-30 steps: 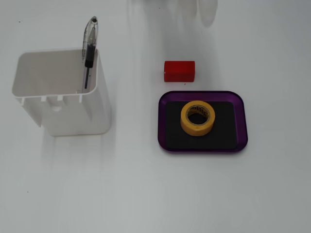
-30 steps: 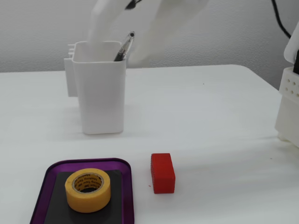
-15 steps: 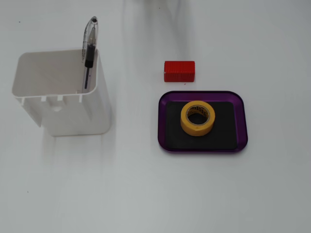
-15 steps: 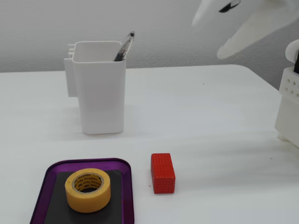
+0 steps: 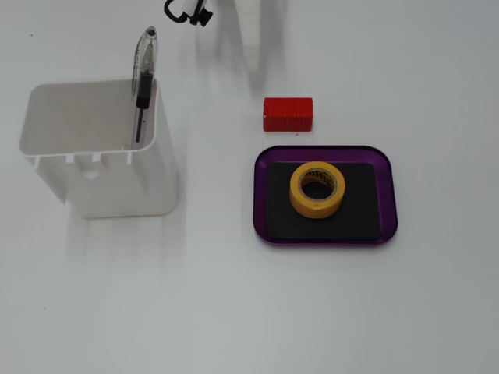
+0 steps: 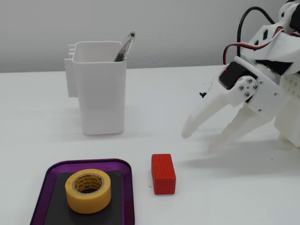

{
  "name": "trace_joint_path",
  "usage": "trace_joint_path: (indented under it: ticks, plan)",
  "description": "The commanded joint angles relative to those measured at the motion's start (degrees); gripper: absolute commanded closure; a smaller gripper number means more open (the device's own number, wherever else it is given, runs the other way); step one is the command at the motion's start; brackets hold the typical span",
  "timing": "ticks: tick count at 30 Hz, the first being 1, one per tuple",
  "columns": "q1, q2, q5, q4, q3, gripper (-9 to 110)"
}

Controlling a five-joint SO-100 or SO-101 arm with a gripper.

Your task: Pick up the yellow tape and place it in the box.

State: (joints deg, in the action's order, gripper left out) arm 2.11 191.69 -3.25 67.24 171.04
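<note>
One roll of yellow tape (image 6: 88, 191), lying flat with its hole upward, on the black floor of the one purple box (image 6: 44, 178), nearest the camera in the low fixed view; in the top-down fixed view the tape (image 5: 317, 189) sits near the middle of the box (image 5: 387, 195), clear of all four rims. One red ribbed block (image 6: 163, 173), just beside the box on its right in the low view, apart from it; in the top-down view the block (image 5: 288, 114) lies just above the box's upper rim. One tall white container (image 6: 99, 91) holding one pen (image 6: 124, 46), farther back and left, well apart from the box. One arm, its white fingers (image 6: 197, 127) spread open and empty, tips low over the surface (image 6: 154, 117) at right, well apart from the tape. Bare white surface lies open between fingers, block and container.
</note>
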Motion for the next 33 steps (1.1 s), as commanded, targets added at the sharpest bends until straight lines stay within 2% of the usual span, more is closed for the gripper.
trace_joint_path:
  ticks: [1, 5, 9, 33]
  plan:
    - [0.3, 6.7, 4.2, 0.8, 1.5, 86]
    - [0.3, 6.9, 4.9, 0.9, 1.7, 88]
    - [0.3, 6.9, 4.9, 1.2, 3.3, 102]
    - [0.2, 6.9, 5.2, 1.0, 3.9, 102]
